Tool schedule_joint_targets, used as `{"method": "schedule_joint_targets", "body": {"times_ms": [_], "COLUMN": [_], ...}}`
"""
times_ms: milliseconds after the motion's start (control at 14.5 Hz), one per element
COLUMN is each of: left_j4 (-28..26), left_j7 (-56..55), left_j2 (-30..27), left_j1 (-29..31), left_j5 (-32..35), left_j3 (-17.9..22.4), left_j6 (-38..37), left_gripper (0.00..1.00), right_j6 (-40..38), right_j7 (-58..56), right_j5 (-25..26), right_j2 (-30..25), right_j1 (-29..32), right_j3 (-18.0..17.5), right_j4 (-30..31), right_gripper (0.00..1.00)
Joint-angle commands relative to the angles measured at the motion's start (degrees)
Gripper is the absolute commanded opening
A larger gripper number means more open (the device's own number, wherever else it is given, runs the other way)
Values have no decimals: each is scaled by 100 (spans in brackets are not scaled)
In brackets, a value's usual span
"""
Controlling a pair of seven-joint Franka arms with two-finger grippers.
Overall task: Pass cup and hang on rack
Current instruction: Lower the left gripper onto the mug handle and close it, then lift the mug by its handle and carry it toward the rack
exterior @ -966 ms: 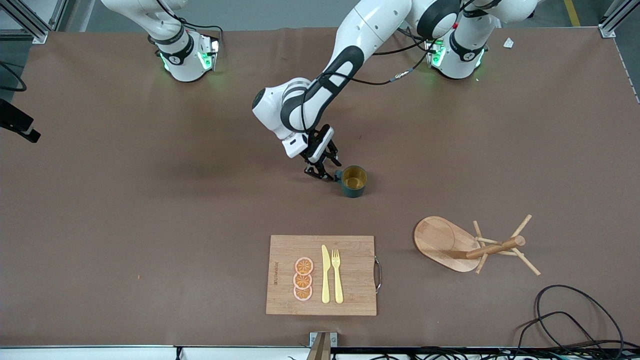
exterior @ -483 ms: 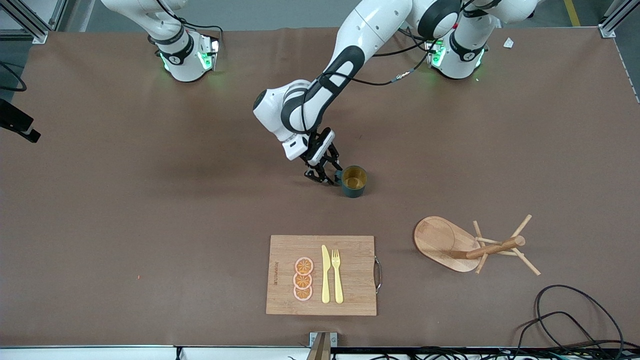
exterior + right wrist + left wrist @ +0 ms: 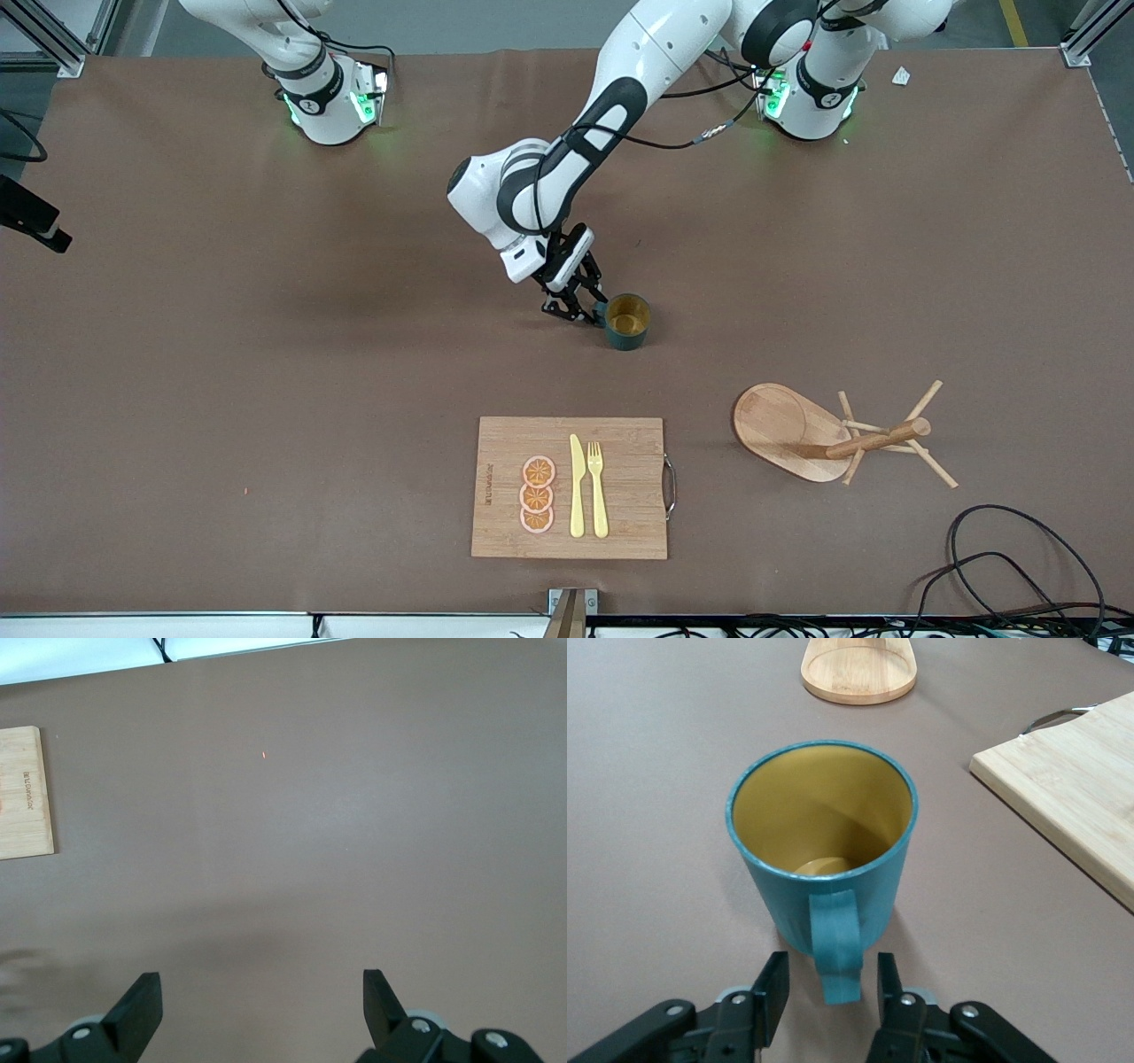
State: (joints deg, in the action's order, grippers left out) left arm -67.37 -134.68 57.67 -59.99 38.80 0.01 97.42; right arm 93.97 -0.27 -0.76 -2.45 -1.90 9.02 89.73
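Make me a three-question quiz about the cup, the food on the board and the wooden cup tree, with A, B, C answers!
1. Where is the cup?
A. on the table
B. on the cutting board
C. hanging on the rack

2. How many orange slices lie on the cutting board?
A. one
B. three
C. five

3. How is the rack?
A. standing up
B. lying on its side
C. held by a gripper

Answers:
1 A: the cup stands on bare table, farther from the front camera than the board, its handle between the left gripper fingers.
2 B: three slices in a row beside the knife.
3 A: its base lies flat on the table and its post stands up.
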Motion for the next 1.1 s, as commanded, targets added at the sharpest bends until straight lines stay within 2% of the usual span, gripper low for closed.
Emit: {"method": "schedule_joint_targets", "body": {"times_ms": [0, 69, 138, 207, 414, 828, 1034], "left_j4": [-13, -13, -13, -13, -13, -13, -13], "left_j7": [73, 82, 117, 126, 423, 1854, 2689], "left_j2": [-142, -134, -134, -142, -405, -1950, -2522], "left_j1": [-13, -13, -13, 13, 145, 944, 1506], "left_j5": [-171, -180, -189, -197, -565, -2093, -2963], "left_j3": [25, 25, 25, -1, -10, -28, -28], "left_j6": [-126, -126, -118, -117, -117, -117, -117], "left_gripper": [35, 26, 10, 1, 0, 0, 0], "right_j6": [-63, -55, -55, -55, -55, -63, -63], "right_j7": [-17, -17, -17, -17, -17, -26, -26], "right_j5": [85, 85, 85, 85, 85, 85, 85], "right_j2": [25, 25, 25, 25, 25, 16, 16], "right_j1": [-30, -30, -30, -30, -30, -30, -30], "right_j3": [3, 3, 3, 3, 3, 3, 3], "right_j4": [-78, -78, -78, -78, -78, -78, -78], "right_gripper": [100, 100, 100, 100, 100, 100, 100]}}
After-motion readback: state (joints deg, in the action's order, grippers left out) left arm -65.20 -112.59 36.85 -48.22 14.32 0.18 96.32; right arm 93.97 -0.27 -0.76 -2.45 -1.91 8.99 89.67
